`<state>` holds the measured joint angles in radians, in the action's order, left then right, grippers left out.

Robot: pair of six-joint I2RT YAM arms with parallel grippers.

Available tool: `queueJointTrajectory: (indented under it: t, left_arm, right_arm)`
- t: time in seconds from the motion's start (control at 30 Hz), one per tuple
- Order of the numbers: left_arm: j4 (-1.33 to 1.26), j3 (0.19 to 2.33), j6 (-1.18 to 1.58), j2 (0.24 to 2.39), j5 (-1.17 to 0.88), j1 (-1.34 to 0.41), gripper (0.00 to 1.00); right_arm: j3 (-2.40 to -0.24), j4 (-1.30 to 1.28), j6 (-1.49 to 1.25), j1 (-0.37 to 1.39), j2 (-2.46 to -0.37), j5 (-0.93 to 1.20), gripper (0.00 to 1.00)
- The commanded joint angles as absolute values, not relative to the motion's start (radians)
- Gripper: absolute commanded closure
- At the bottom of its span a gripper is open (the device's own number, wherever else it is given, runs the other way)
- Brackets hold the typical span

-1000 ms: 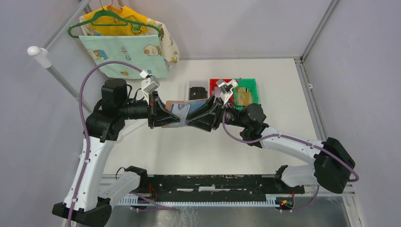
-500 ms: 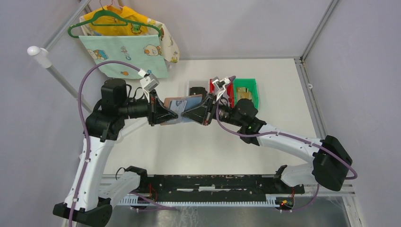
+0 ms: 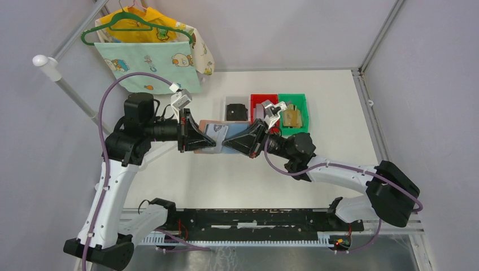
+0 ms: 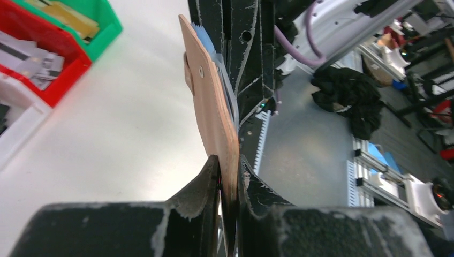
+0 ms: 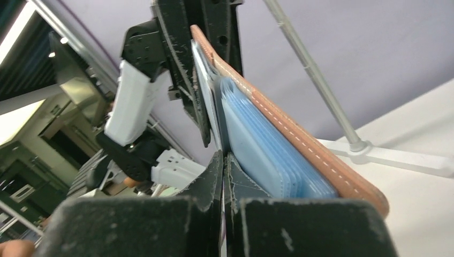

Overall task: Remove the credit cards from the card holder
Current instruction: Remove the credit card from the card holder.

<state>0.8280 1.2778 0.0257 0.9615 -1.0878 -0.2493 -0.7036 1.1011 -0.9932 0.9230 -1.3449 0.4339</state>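
The card holder (image 3: pixel 204 123), a pinkish-tan wallet, hangs open in the air above the table's middle. My left gripper (image 3: pixel 197 138) is shut on its left end; the left wrist view shows the tan leather (image 4: pixel 211 101) pinched between that gripper's (image 4: pixel 229 166) tips. My right gripper (image 3: pixel 230 143) meets the holder from the right. In the right wrist view its jaws (image 5: pixel 222 158) are shut on the edge of a thin pale credit card (image 5: pixel 205 85), which stands beside the blue sleeves (image 5: pixel 257 139) and the stitched tan cover (image 5: pixel 305 139).
At the back of the table stand a white bin with a black block (image 3: pixel 236 111), a red bin (image 3: pixel 260 100) with pale cards and a green bin (image 3: pixel 299 103) with golden-tan items. Children's clothes on a green hanger (image 3: pixel 148 53) hang at the back left, by a white pole (image 3: pixel 70 90).
My right gripper has shut, coming down from half open onto the card's edge. That arm swung towards the back and returned; the holder tilted with it. The left gripper kept its grip.
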Motion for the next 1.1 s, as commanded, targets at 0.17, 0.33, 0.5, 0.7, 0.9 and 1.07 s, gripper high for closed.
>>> queueJointTrajectory:
  t: [0.17, 0.33, 0.5, 0.7, 0.9, 1.07]
  left_arm:
    - [0.814, 1.319, 0.098, 0.988, -1.294, -0.270, 0.78]
    - [0.814, 1.327, 0.107, 0.985, -1.300, -0.270, 0.77]
    - [0.814, 1.317, 0.097, 0.979, -1.235, -0.269, 0.84]
    - [0.814, 1.314, 0.095, 0.978, -1.239, -0.270, 0.84]
    - [0.815, 1.312, 0.091, 0.979, -1.256, -0.269, 0.84]
    - [0.815, 1.310, 0.088, 0.985, -1.281, -0.271, 0.81]
  right_arm:
    - [-0.667, 1.527, -1.135, 0.947, -1.336, 0.492, 1.00]
    - [-0.652, 1.512, -1.119, 0.943, -1.318, 0.492, 1.00]
    - [-0.703, 1.256, -0.993, 0.946, -1.277, 0.456, 0.71]
    - [-0.773, 0.950, -0.833, 0.976, -1.249, 0.340, 0.62]
    - [-0.793, 0.862, -0.807, 1.006, -1.264, 0.239, 0.66]
    - [-0.801, 0.909, -0.819, 1.019, -1.283, 0.240, 0.84]
